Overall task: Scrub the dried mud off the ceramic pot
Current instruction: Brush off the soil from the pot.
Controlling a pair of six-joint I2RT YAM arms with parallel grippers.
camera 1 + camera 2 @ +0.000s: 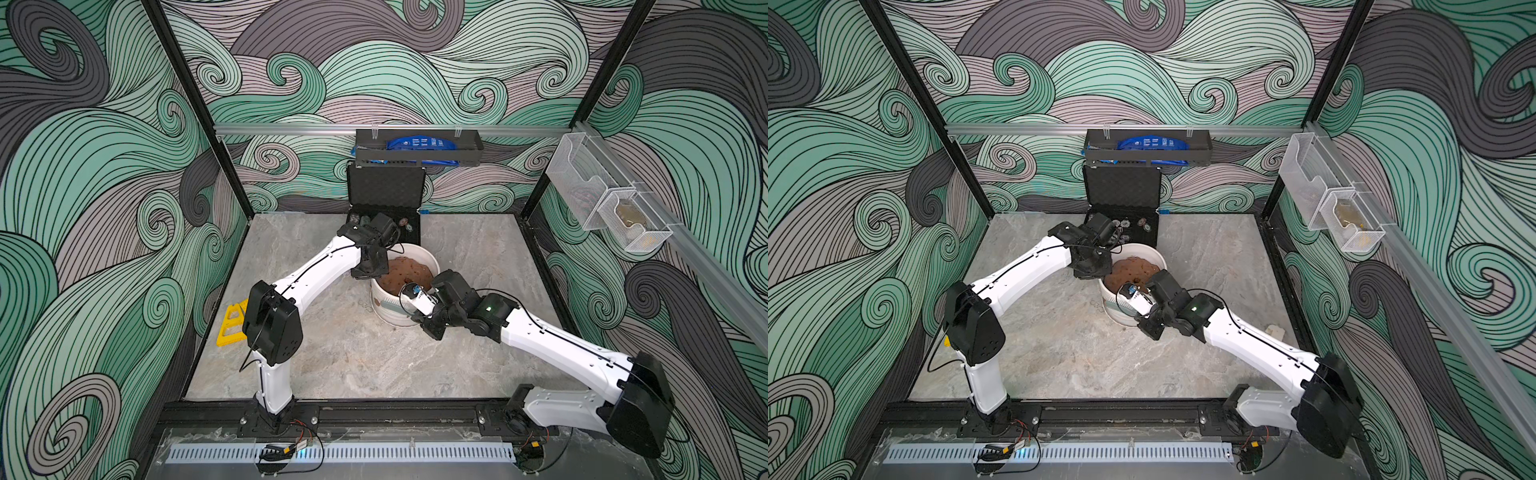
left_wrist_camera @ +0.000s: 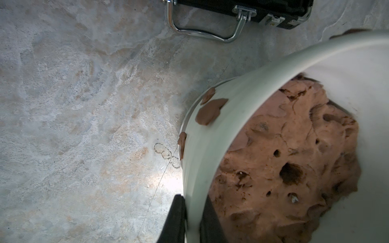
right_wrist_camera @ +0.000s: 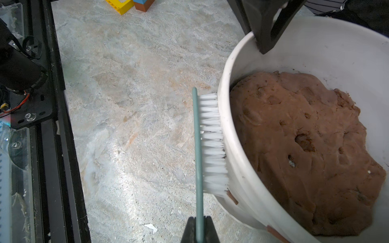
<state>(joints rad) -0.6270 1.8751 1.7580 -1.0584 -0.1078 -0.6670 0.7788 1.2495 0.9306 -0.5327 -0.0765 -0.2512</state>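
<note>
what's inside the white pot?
A holed brown soil mound fills the ceramic pot. One left gripper finger sits inside the rim. The floor underneath is hidden.

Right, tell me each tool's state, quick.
Left tool: closed on the rim of the pot.
Right tool: closed on the handle of the brush.

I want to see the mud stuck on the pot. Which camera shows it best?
The left wrist view: three patches of dried mud sit large and sharp on the wall of the ceramic pot. The right wrist view catches only slivers low on the wall. In both top views they are too small to tell.
</note>
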